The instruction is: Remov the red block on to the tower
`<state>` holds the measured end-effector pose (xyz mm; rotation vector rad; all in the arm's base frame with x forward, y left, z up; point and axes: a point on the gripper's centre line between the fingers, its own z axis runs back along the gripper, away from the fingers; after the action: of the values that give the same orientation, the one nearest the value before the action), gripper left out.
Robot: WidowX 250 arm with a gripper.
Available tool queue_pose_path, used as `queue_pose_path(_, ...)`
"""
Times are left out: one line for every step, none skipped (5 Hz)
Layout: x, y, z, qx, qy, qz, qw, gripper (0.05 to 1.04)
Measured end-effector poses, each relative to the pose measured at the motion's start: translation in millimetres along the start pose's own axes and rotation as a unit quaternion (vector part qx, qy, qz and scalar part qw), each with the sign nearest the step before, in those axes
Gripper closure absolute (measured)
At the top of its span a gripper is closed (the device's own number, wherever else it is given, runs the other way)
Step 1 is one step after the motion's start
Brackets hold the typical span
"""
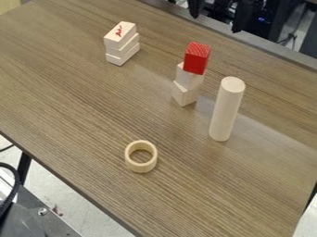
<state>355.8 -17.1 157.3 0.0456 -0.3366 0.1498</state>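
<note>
At the top edge of the camera view hangs the black gripper [216,22], its two fingers wide apart with nothing between them. It is above and behind the red block [196,59], not touching it. The red block is the top piece of a tower of pale wooden blocks [186,92], which stand on the table [80,125] right of centre. The blocks below are turned at slightly different angles.
A tall pale cylinder [225,111] stands upright just right of the tower. Several flat pale blocks [122,45] are stacked at the upper left, with a red mark on top. A wooden ring [141,167] lies nearer the front edge.
</note>
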Motion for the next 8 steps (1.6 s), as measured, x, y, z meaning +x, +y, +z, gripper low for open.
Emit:
queue_pose_path(-8.2,1.5,-3.6,-0.011,0.023,0.025,0.9994,0.083)
queue_pose_path(-11.7,2.6,-5.4,-0.009,0.031,0.025,0.9992,0.083)
queue_pose_path(-22.2,10.0,-19.4,0.004,0.052,0.026,0.9983,0.083)
queue_pose_path(-22.1,13.4,-20.9,0.007,0.053,0.026,0.9982,0.083)
queue_pose_path(-22.3,15.4,-23.6,0.008,0.057,0.027,0.9980,0.083)
queue_pose_path(-22.2,16.9,-26.4,0.006,0.059,0.030,0.9978,0.083)
queue_pose_path(-23.4,18.2,-34.1,0.007,0.068,0.030,0.9972,0.083)
queue_pose_path(-26.6,18.2,-39.5,0.008,0.073,0.028,0.9969,0.083)
